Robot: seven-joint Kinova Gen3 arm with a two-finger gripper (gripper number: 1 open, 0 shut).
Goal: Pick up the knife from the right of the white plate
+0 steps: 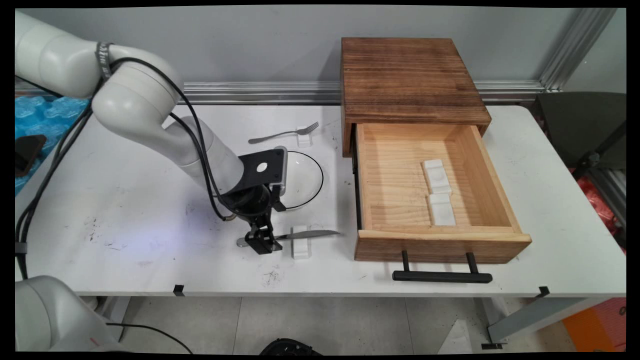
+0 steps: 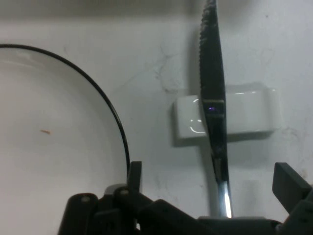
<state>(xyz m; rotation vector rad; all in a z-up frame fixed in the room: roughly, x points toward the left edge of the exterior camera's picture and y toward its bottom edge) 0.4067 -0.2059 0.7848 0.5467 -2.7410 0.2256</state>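
Note:
A silver knife (image 1: 311,233) lies on the table in front of the plate, its blade resting across a small white rest (image 1: 301,244). My gripper (image 1: 262,243) is down at the knife's handle end, left of the rest. In the hand view the knife (image 2: 213,98) runs up the middle over the white rest (image 2: 244,116). Its handle lies between my two fingers (image 2: 289,182), which stand wide apart on either side without touching it. The gripper (image 2: 212,172) is open.
A clear round plate (image 1: 302,177) with a dark rim sits just behind the gripper. A fork (image 1: 282,134) on its own white rest lies further back. To the right stands a wooden box (image 1: 407,80) with its drawer (image 1: 442,245) pulled open; two white rests (image 1: 439,192) lie inside.

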